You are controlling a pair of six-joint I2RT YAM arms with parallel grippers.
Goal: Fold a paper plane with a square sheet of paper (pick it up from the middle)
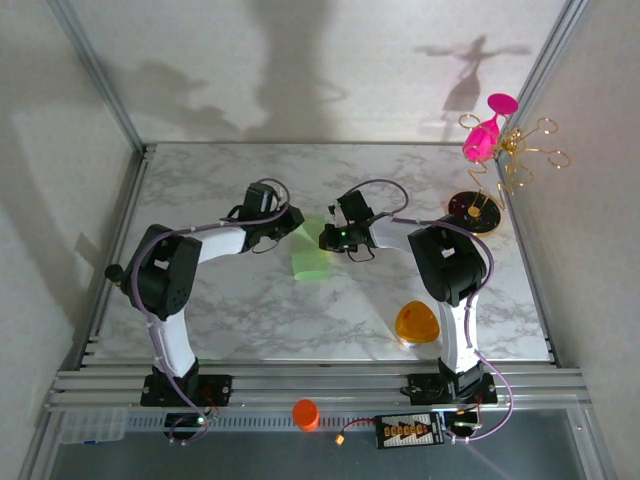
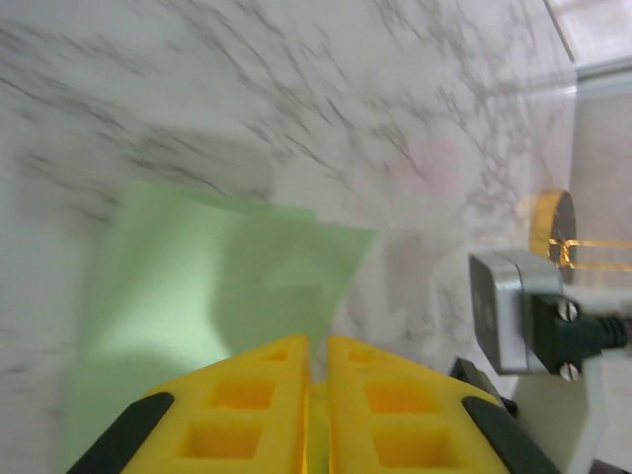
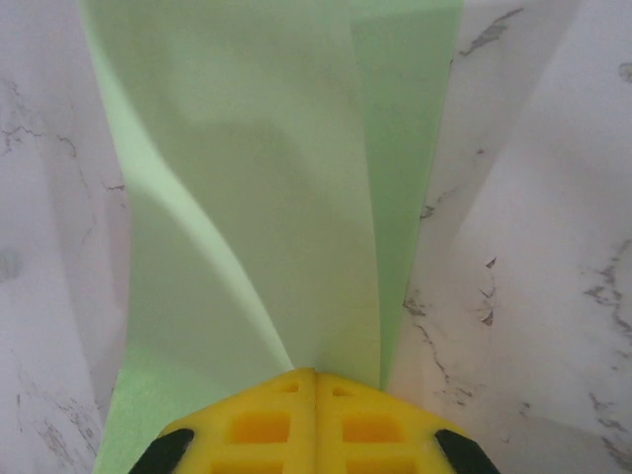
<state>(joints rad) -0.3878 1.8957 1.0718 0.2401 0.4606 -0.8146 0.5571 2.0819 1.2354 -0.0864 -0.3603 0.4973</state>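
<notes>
The square sheet of paper (image 1: 310, 262), pale green, lies bent on the middle of the marble table (image 1: 240, 310). My left gripper (image 1: 295, 228) is slightly open near its far-left edge. In the left wrist view, the sheet (image 2: 227, 286) spreads ahead of the gripper (image 2: 318, 341), with a sliver of green between the yellow fingers (image 2: 267, 395). My right gripper (image 1: 328, 238) is shut on the right edge. In the right wrist view the sheet (image 3: 267, 178) runs away from the gripper (image 3: 316, 373) with a curved bulge and a lengthwise fold. No paper plane is in view.
An orange rounded-triangle object (image 1: 417, 323) lies near the right arm's base. A pink glass (image 1: 490, 130) hangs on a gold wire stand with a dark round base (image 1: 474, 210) at the back right. An orange cup (image 1: 306, 413) sits on the front rail.
</notes>
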